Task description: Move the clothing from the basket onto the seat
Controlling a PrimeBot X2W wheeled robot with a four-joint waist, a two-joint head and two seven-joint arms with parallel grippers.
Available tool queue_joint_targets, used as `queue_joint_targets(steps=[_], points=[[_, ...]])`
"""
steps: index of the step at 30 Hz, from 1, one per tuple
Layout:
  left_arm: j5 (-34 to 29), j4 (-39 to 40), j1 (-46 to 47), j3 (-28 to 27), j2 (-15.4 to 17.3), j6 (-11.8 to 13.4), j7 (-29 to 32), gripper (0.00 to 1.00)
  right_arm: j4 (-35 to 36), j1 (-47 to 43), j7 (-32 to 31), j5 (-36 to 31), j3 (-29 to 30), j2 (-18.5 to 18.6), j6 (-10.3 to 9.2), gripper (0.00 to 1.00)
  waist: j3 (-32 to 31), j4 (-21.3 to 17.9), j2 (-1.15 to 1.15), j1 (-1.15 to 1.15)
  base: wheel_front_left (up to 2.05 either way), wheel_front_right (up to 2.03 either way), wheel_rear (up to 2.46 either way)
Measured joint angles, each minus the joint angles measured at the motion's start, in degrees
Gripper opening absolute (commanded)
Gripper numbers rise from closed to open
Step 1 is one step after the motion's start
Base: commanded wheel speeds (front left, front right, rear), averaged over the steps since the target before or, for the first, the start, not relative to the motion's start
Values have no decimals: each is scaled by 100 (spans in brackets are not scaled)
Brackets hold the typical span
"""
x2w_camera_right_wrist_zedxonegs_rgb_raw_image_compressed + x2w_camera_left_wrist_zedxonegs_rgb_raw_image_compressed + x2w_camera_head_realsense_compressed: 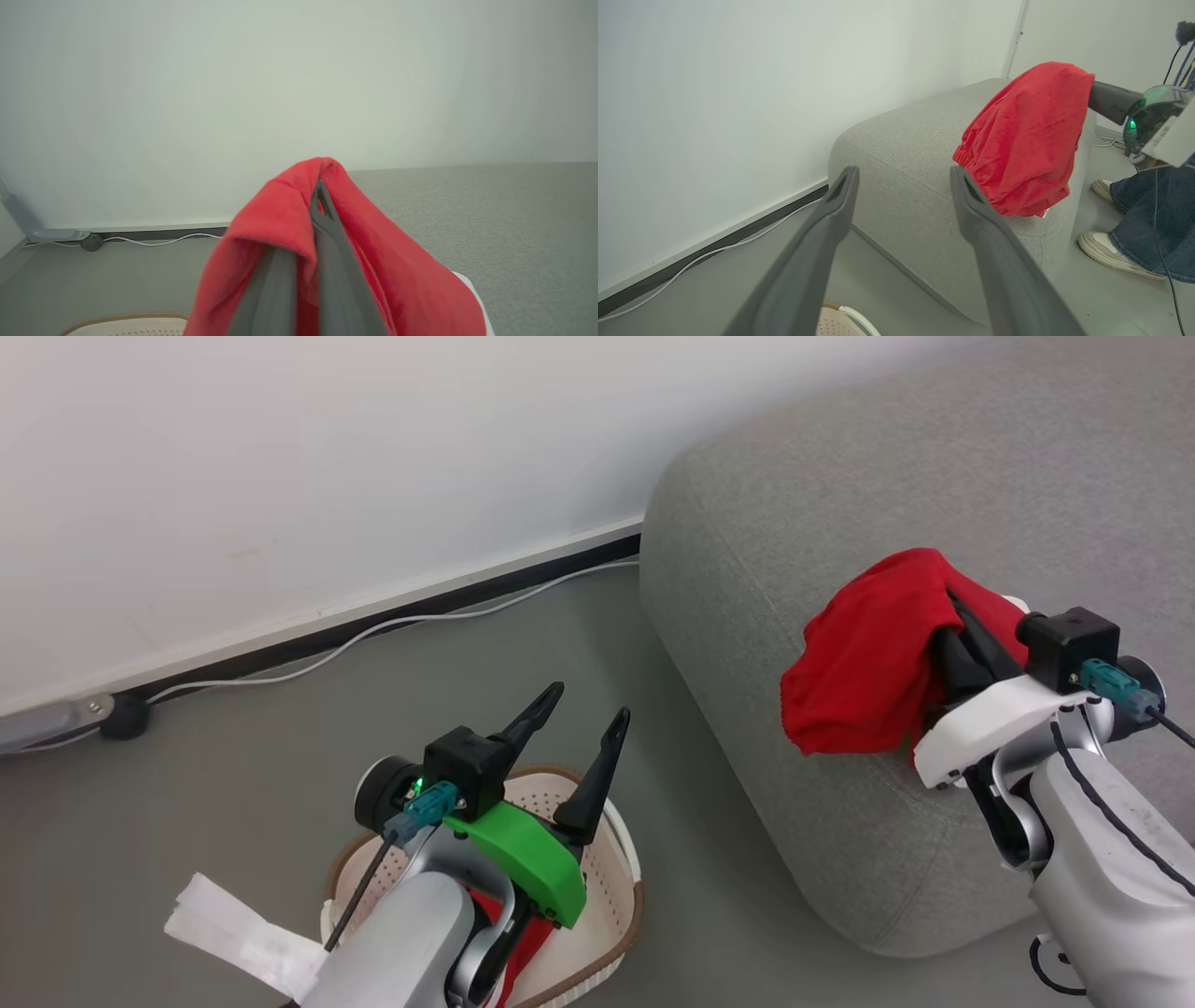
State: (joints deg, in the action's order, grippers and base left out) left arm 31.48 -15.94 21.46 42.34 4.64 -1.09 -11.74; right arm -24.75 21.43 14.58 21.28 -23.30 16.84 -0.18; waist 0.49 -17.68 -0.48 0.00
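I count two of mine, left end effector (589,701) and right end effector (319,186); two red garments (859,653) (525,941), one basket (616,859), one seat (794,476), one cable (373,630), two shoes (1104,189) (1106,252).

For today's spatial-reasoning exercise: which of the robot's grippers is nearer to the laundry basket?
Left. The left gripper hangs open directly above the basket. The right gripper is off to the side over the sofa, shut on a red garment.
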Motion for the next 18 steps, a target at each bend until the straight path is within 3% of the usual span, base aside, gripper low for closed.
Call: queue_joint_targets(steps=[9,18], points=[[-109,131,5,83,-24,2,-1,100,252,-51,0,51,221,126,8,0,233,-403,0,0,0,0,0],[-175,305,197,105,-24,18,68,100,405,207,0,192,561,230,15,0,743,-487,0,0,0,0,0]])
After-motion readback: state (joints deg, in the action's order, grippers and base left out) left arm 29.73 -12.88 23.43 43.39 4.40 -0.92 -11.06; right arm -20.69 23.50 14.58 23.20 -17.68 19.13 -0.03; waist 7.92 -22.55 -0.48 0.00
